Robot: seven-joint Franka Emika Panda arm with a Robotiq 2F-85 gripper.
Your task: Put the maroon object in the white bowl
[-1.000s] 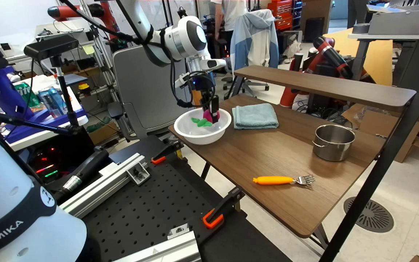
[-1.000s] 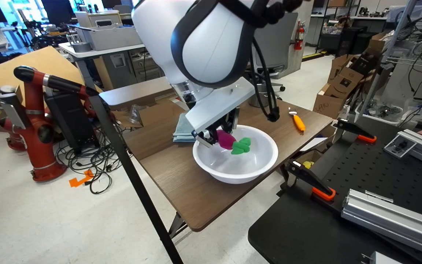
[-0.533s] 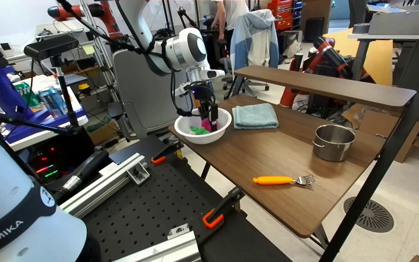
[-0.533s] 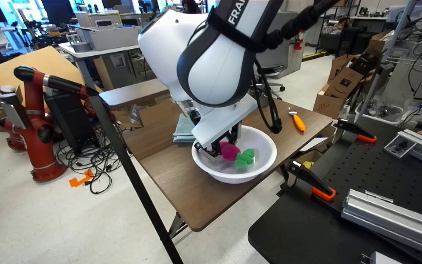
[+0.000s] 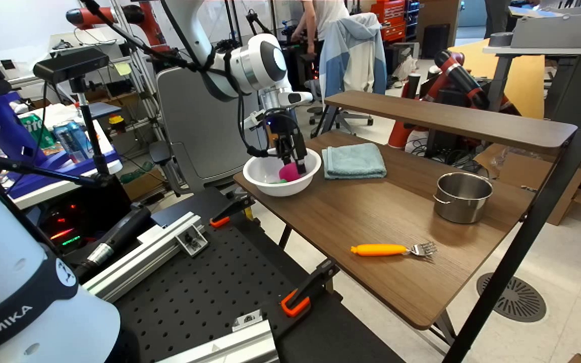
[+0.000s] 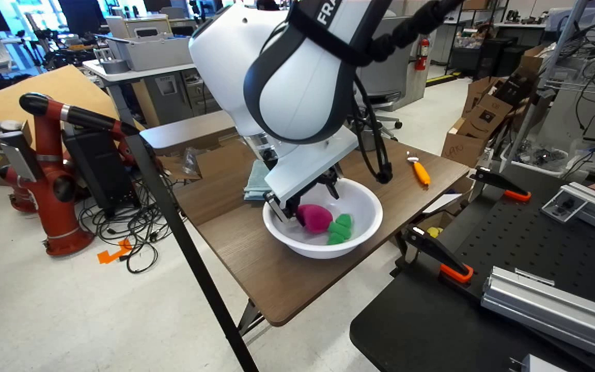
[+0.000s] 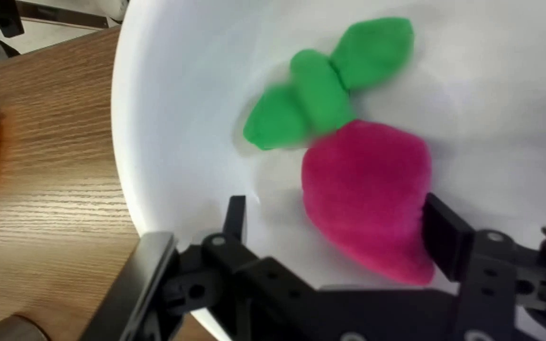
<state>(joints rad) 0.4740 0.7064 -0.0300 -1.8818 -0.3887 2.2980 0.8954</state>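
The maroon object [image 7: 368, 189], a plush magenta piece with green leaves, lies inside the white bowl [image 6: 323, 251]. Both exterior views show the bowl on the wooden table near its edge. My gripper [image 7: 333, 201] reaches down into the bowl and stands open around the magenta part. One of its fingers [image 7: 443, 232] touches, or nearly touches, the object's side, while a wide gap separates the opposite finger from it. In an exterior view, much of the green part of the maroon object [image 5: 289, 172] is hidden behind the bowl's rim.
A folded blue-green towel [image 5: 353, 161] lies close beside the bowl. Farther along the table are a steel pot [image 5: 462, 201] and an orange-handled fork [image 5: 381, 249]. A raised shelf [image 5: 447, 118] runs along one side of the table.
A second ago the jaws held the maroon object above the bowl's bottom. It was lowered, then the jaws spread and let it go. The bowl has shifted slightly.
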